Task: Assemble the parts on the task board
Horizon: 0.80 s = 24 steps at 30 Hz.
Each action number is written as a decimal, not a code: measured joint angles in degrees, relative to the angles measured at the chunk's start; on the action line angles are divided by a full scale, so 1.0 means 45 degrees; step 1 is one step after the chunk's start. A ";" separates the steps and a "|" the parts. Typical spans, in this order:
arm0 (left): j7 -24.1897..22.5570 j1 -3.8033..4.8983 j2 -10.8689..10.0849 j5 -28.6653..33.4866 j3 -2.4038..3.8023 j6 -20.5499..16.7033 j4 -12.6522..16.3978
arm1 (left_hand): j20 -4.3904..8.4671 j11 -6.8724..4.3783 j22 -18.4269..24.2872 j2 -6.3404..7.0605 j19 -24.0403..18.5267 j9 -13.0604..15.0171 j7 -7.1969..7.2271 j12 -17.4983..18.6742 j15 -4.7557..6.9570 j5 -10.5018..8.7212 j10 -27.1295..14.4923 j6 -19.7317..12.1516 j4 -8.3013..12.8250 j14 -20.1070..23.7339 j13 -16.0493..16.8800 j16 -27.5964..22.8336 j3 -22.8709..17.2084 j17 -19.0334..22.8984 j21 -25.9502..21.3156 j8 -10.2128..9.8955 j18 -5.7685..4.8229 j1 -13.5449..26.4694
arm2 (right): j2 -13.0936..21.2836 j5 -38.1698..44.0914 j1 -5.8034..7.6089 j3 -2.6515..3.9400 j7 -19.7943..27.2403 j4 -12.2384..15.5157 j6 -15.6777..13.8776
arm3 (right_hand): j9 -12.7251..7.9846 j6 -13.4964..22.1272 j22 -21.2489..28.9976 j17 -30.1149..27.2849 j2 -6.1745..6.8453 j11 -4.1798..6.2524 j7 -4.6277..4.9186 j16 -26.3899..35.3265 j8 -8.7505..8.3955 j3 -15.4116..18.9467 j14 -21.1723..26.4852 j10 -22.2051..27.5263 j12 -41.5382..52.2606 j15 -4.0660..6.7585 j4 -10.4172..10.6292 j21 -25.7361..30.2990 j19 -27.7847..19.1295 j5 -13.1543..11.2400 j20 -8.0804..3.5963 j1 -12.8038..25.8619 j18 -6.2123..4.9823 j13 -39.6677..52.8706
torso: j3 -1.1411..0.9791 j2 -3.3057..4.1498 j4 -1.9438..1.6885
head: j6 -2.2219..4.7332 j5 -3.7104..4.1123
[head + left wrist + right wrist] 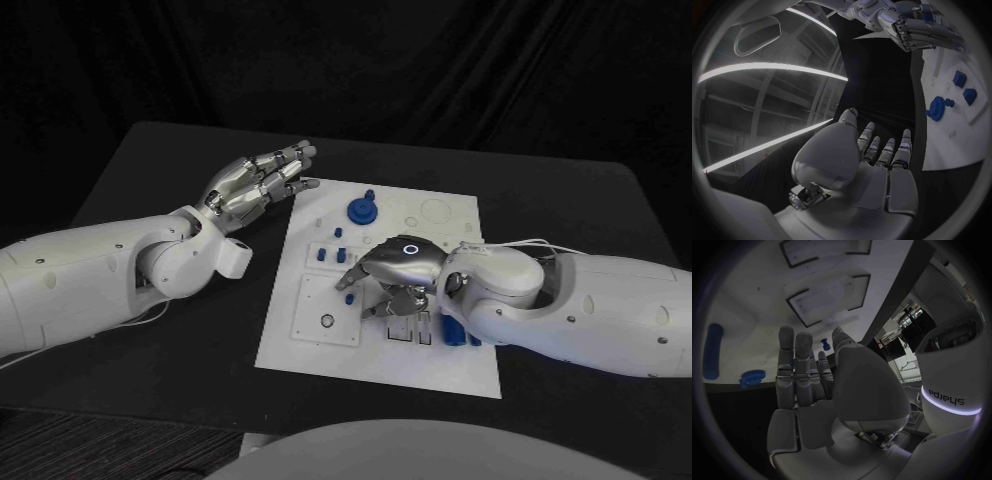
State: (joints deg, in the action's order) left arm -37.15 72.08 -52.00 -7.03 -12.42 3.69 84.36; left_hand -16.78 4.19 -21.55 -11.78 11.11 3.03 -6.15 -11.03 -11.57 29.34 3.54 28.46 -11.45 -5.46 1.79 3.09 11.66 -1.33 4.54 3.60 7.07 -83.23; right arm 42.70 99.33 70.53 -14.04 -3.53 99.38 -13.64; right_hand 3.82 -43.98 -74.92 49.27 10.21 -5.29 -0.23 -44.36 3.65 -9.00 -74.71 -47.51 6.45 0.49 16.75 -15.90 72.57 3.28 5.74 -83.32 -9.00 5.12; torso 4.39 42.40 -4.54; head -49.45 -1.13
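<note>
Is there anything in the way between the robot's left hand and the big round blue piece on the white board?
Nothing visible. The left hand hovers open beside the task board, and only bare board lies between it and the round blue part.

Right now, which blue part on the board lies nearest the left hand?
The round blue part with a knob, at the task board's far edge. The other blue parts sit lower down, around the right hand.

White task board — blue parts.
</note>
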 measured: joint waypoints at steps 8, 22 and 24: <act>0.0044 -0.0003 -0.0019 0.0001 0.0000 0.0029 -0.0014 | 0.0000 0.0000 -0.0001 0.0000 0.0000 -0.0001 0.0000 0.0000 0.0000 0.0000 0.0000 0.0000 0.0000 0.0000 -0.0001 0.0000 0.0000 0.0000 0.0000 0.0000 0.0000 0.0000 | 0.1117 -0.0072 0.0836 -0.0020 0.0001 0.0344 -0.0723 | 0.0081 -0.0554 0.0001 0.0335 -0.0093 -0.0032 -0.0008 -0.0414 0.0229 -0.0001 -0.0189 0.0044 0.0672 -0.0023 -0.0001 -0.0606 0.0283 0.0000 -0.0008 0.0093 0.0003 0.0101 | -0.0004 -0.0002 0.0006 | 0.0061 0.0021; 0.0099 -0.0009 0.0004 0.0002 -0.0002 0.0064 -0.0055 | 0.0000 -0.0001 -0.0017 0.0000 0.0000 -0.0001 0.0000 0.0000 0.0001 0.0000 0.0000 0.0000 -0.0001 0.0001 -0.0001 0.0050 0.0001 0.0000 0.0000 0.0000 0.0000 0.0000 | 0.2878 -0.0556 0.1931 -0.0007 -0.0335 0.0297 -0.1081 | 0.0107 -0.1520 0.0002 0.1044 -0.0041 -0.0120 -0.0119 -0.1409 0.0497 -0.0001 -0.0946 -0.0115 0.1044 0.0021 -0.0001 -0.2330 0.1098 0.0000 -0.0057 0.0683 0.0004 -0.0152 | -0.0011 -0.0002 0.0020 | 0.0300 0.0094; 0.0104 -0.0010 0.0001 0.0002 -0.0002 0.0070 -0.0055 | 0.0000 -0.0001 -0.0031 0.0000 0.0000 -0.0001 0.0000 0.0000 0.0001 0.0000 0.0000 0.0000 -0.0001 0.0001 -0.0001 0.0050 0.0001 0.0000 0.0000 0.0000 0.0001 0.0000 | 0.2982 -0.0589 0.1929 -0.0014 -0.0437 0.0253 -0.0970 | 0.0045 -0.1413 0.0003 0.1087 0.0189 -0.0120 -0.0225 -0.1445 0.0355 0.0080 -0.1029 -0.0115 0.1044 0.0027 0.0057 -0.2439 0.1188 0.0000 -0.0047 0.0913 0.0003 -0.0235 | -0.0011 0.0004 0.0022 | 0.0316 0.0094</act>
State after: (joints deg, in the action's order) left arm -36.68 72.03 -52.00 -7.02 -12.43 4.00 84.11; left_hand -16.78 4.18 -21.69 -11.78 11.11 3.02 -6.14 -11.03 -11.57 29.34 3.54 28.46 -11.45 -5.46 1.78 3.31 11.66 -1.33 4.54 3.60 7.07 -83.23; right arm 56.11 96.67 79.21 -14.10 -5.50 100.52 -18.00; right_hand 4.03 -50.34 -74.91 54.16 11.06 -5.83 -1.24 -50.86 5.25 -8.64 -79.34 -48.02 11.15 0.61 17.01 -26.87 77.91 3.28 5.53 -79.21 -8.98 4.07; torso 4.35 42.42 -4.44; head -48.03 -0.70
